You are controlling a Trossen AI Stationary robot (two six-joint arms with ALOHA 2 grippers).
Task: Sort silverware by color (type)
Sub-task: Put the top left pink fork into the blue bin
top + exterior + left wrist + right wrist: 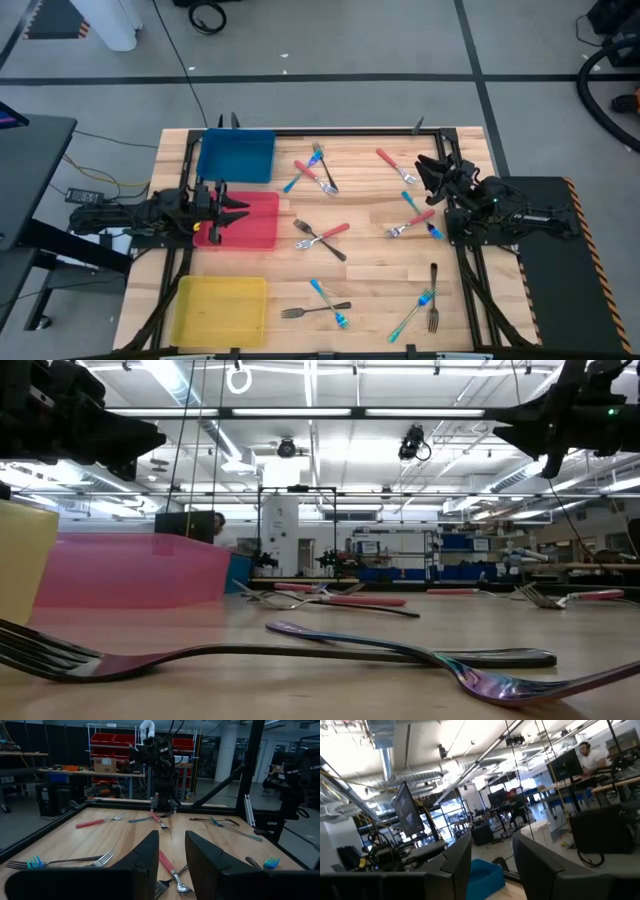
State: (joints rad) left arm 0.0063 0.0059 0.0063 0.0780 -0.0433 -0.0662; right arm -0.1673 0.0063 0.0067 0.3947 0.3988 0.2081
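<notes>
Left pincer [238, 213]: hovering over the red bin [262, 233], fingers [145, 857] parted with a narrow gap, nothing between them.
Right pincer [428, 167]: raised at the right side of the tabletop [370, 262], tilted up toward the room, fingers [457, 856] partly open, empty.
Silverware: all loose on the tabletop, none visible in any bin; red-handled fork [395, 164] near the far right, a mixed cluster [313, 170] beside the blue bin [236, 156], crossed forks [322, 237] mid-table just right of the red bin, dark fork [432, 294] and teal-handled forks [417, 308] at the near right.
Yellow bin [220, 309]: near left corner, looks empty.
Progress: judged barely begun, nothing sorted.
Risk, crossed pairs: overlapping forks likely to lift or drag together, dropping a wrong colour into a bin.
Risk, thin handles: flat on wood, easy to slip from fingertips or skid away on closing.
Risk, reach: centre pile within range of both arms, collision possible if approached together.
</notes>
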